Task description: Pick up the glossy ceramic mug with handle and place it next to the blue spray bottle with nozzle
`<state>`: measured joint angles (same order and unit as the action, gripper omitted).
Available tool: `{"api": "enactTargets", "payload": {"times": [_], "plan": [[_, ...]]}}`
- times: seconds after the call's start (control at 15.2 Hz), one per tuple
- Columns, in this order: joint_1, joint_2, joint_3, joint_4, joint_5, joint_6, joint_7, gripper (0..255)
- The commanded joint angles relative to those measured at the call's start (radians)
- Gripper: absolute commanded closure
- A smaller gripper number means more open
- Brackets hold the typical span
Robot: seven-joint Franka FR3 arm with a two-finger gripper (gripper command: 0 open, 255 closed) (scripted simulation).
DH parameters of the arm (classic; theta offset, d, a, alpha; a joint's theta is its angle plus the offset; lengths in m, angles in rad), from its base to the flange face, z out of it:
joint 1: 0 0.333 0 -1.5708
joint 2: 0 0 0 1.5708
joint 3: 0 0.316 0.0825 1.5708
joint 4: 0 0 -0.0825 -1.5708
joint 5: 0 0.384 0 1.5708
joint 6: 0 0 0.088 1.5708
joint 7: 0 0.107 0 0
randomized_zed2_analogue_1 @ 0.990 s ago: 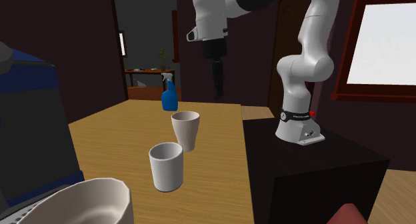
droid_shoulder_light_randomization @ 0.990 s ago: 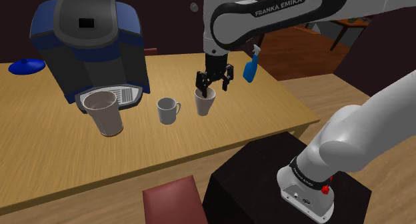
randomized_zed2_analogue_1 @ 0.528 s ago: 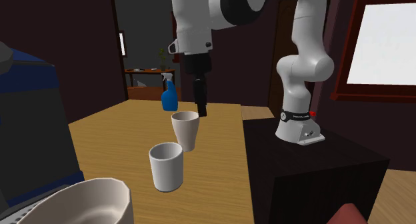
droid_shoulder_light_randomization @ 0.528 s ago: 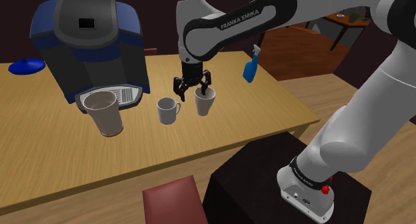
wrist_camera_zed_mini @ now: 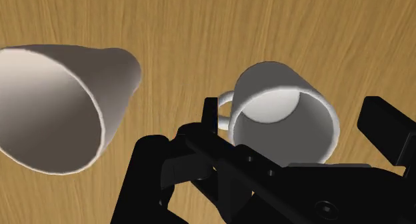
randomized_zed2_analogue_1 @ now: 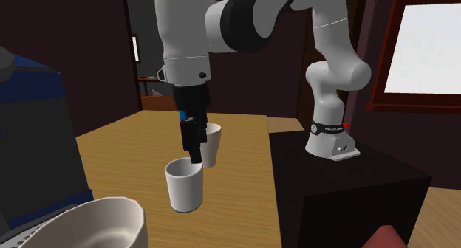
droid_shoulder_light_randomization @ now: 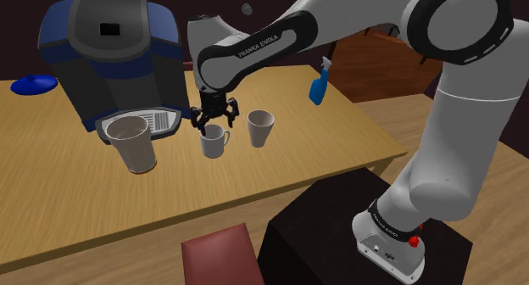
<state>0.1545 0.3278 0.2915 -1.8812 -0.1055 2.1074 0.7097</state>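
Near the middle of the shoulder view, the mug [droid_shoulder_light_randomization: 213, 142] stands upright on the tabletop [droid_shoulder_light_randomization: 68, 198], mouth up and long axis vertical. Its handle points to the frame's right, toward a handleless cup [droid_shoulder_light_randomization: 259, 127] just beside it. The gripper [droid_shoulder_light_randomization: 214, 119] hangs straight down over the mug. Its fingers are spread apart, one to each side of the rim, and they clasp nothing. In the wrist view the mug's open mouth lies between the two fingers, with the handle by one fingertip on the side facing the cup.

The spray bottle [droid_shoulder_light_randomization: 320, 83] stands well apart, up and to the right of the mug near the tabletop's far right edge. The cup stands between mug and bottle. To the mug's left a bigger beige cup [droid_shoulder_light_randomization: 133, 143] sits in front of a dark blue coffee machine [droid_shoulder_light_randomization: 114, 58]. A blue lid [droid_shoulder_light_randomization: 32, 84] lies at the far left. At the lower right the arm's dark stand [droid_shoulder_light_randomization: 339, 215] sits off the tabletop, with a red chair [droid_shoulder_light_randomization: 222, 254] at the frame's bottom edge.
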Motion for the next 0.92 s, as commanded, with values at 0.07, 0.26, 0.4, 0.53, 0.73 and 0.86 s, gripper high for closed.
{"api": "enactTargets", "payload": {"times": [0.07,0.26,0.4,0.53,0.73,0.86], "plan": [[0.031,0.119,-0.010,0.130,-0.039,-0.005,0.037,0],[0.061,0.211,-0.020,0.239,-0.064,-0.017,0.061,0],[0.062,0.222,-0.022,0.229,-0.067,0.005,0.063,0],[0.063,0.234,-0.025,0.219,-0.072,0.026,0.066,0],[0.065,0.258,-0.030,0.205,-0.079,0.063,0.071,0],[0.065,0.258,-0.030,0.205,-0.079,0.063,0.071,0]]}}
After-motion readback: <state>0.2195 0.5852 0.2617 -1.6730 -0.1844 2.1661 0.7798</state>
